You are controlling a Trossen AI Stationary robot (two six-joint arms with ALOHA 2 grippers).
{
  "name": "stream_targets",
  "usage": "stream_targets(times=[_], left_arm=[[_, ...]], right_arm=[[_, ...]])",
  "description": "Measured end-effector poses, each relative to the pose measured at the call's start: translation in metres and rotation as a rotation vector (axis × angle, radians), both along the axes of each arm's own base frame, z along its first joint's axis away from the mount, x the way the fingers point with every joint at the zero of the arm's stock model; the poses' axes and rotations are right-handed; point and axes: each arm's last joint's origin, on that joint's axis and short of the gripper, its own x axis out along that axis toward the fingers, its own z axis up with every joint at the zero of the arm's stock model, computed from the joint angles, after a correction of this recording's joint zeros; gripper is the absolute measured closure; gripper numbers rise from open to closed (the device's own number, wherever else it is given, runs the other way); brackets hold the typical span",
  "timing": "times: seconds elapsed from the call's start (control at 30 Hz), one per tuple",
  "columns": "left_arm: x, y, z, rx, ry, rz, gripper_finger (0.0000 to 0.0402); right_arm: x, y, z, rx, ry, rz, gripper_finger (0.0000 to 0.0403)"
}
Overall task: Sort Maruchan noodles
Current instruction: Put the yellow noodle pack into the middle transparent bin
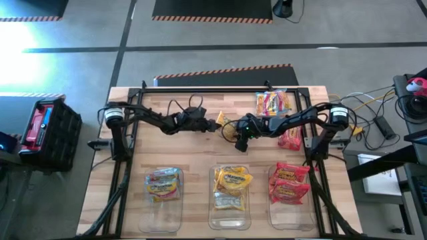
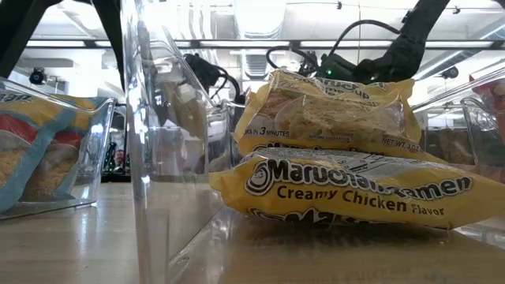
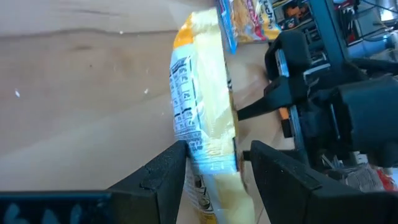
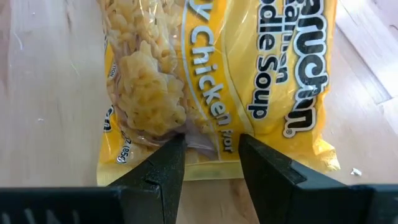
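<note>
A yellow Maruchan noodles packet [image 1: 224,127] is held on edge by my right gripper over the table's middle. My left gripper [image 1: 215,124] is part open around it from the left, and my right gripper [image 1: 235,135] is shut on it from the right. The left wrist view shows the packet [image 3: 202,93] edge-on. The right wrist view shows its printed face [image 4: 217,74]. A multicoloured packet [image 1: 273,103] and a red packet [image 1: 291,140] lie flat on the table at the far right. My left gripper has the packet's two flat faces near one end [image 3: 210,158] between its two part-open fingers. The fingers come almost level from the table's left and lie along the packet. My right gripper pinches the packet's crimped end seam [image 4: 208,152] between its two fingers, slanting down from the table's right. The packet stretches away from the fingers.
Three clear bins stand along the near edge. The left bin [image 1: 163,213] holds blue multicoloured packets, the middle bin [image 1: 231,219] yellow ones [image 2: 339,189], and the right bin [image 1: 288,217] red ones. Bare wood lies between the bins and the grippers.
</note>
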Motion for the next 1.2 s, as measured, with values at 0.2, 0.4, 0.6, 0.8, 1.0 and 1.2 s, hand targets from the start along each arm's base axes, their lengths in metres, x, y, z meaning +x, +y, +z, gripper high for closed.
stream_targets(times=[0.2, 0.4, 0.6, 0.8, 1.0, 1.2], left_arm=[[0.003, -0.003, -0.004, -0.020, -0.021, -0.012, 0.0237], [0.009, -0.005, -0.007, -0.033, -0.027, -0.041, 0.0237], [0.015, -0.003, -0.004, -0.034, -0.042, -0.055, 0.0250], [0.014, -0.004, -0.006, -0.042, -0.033, -0.057, 0.0280], [0.014, -0.005, -0.006, -0.050, -0.031, -0.064, 0.0281], [0.013, -0.005, -0.006, -0.051, -0.030, -0.066, 0.0281]], right_arm=[[0.002, -0.001, 0.002, -0.017, -0.030, 0.007, 0.0257], [0.005, -0.001, 0.005, -0.043, -0.067, 0.025, 0.0257], [0.005, -0.001, 0.005, -0.037, -0.068, 0.016, 0.0257], [0.002, 0.000, 0.006, -0.010, -0.041, 0.006, 0.0257], [-0.006, 0.005, 0.028, 0.090, -0.076, 0.012, 0.0257], [-0.026, 0.009, 0.061, 0.132, -0.093, -0.018, 0.0257]])
